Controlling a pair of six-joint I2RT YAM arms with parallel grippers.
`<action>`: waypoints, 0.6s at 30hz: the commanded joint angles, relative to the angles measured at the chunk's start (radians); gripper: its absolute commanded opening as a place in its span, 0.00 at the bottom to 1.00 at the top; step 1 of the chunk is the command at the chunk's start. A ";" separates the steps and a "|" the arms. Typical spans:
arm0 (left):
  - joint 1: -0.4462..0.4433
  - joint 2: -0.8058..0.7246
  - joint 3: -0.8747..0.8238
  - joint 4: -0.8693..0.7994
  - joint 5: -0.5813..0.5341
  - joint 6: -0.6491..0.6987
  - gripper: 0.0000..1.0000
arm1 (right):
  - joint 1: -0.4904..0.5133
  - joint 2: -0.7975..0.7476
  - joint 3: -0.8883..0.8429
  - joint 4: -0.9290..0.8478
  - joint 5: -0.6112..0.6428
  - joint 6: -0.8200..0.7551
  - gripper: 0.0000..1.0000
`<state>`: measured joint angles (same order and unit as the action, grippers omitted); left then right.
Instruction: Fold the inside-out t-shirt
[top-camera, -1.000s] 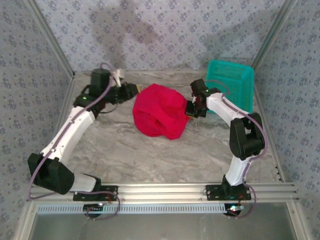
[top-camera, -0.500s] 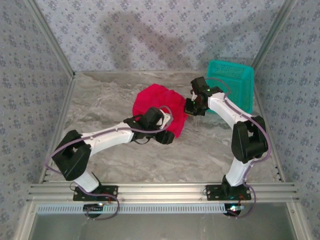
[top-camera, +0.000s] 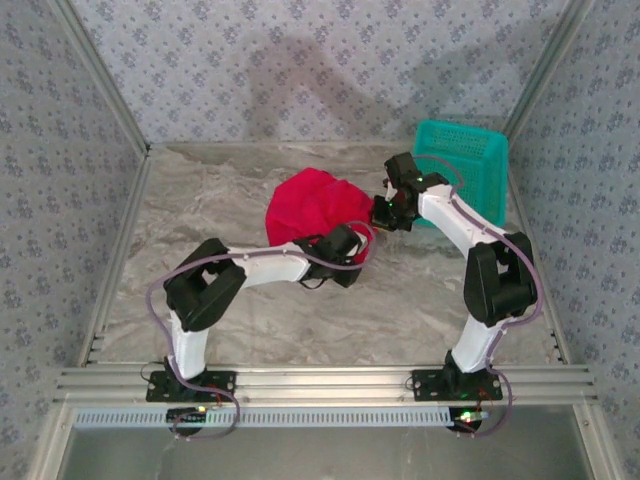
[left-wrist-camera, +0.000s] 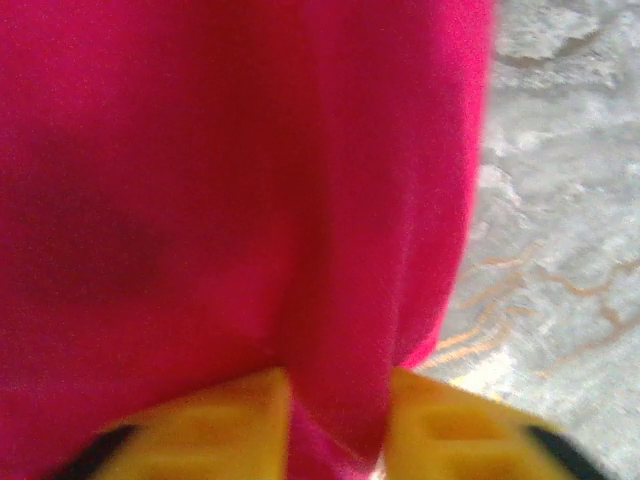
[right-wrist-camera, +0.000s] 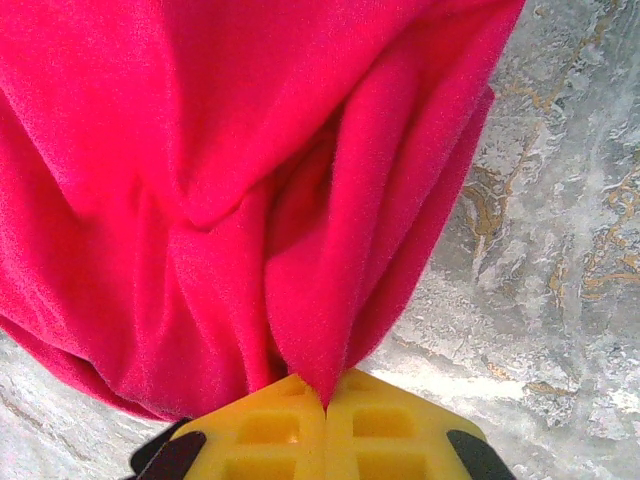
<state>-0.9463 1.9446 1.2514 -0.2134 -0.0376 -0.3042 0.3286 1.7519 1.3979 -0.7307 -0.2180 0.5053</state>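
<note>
Right gripper (right-wrist-camera: 325, 400): clenched, with yellow fingers (right-wrist-camera: 390, 425) pressed flat together on a pointed pinch of red cloth. Seen from above (top-camera: 383, 212) at the right-hand edge of the garment, just left of the basket.

Left gripper (left-wrist-camera: 338, 405): closing on a thicker fold of the same cloth, with yellow fingers (left-wrist-camera: 200, 425) still apart around the bunched fabric. Wrist view blurred. Seen from above (top-camera: 352, 243) at the near edge of the garment, forearm stretched low across the table.

Inside-out t-shirt (top-camera: 312, 205): plain bright red, soft, heaped in a rounded crumpled mound. Placed at mid-table, slightly toward the far side, between the two grippers and held by the right one only. Deep creases gathered toward the right-hand pinch. Cloth surface plain in both wrist views.

Table (top-camera: 300, 315): pale grey marbled top with faint tan veining, bare around the mound.

Basket (top-camera: 465, 165): teal plastic mesh, at the far right corner, just beside the right forearm, apart from the shirt.

Walls (top-camera: 300, 60): pale blue-grey with a small repeated floral motif, framed by metal posts.

Rail (top-camera: 320, 382): bare aluminium, along the near edge, carrying both arm bases.
</note>
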 joint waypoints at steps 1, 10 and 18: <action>0.014 -0.061 0.082 -0.127 -0.041 -0.018 0.00 | -0.010 -0.043 0.010 -0.047 -0.014 -0.016 0.00; 0.181 -0.412 0.406 -0.564 0.109 0.001 0.00 | -0.021 -0.082 -0.077 -0.126 0.120 -0.146 0.00; 0.443 -0.531 0.484 -0.593 0.278 -0.065 0.00 | -0.013 -0.291 -0.109 -0.233 0.138 -0.180 0.00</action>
<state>-0.5388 1.3998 1.7260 -0.7689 0.1604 -0.3313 0.3279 1.5360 1.3041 -0.8406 -0.1390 0.3588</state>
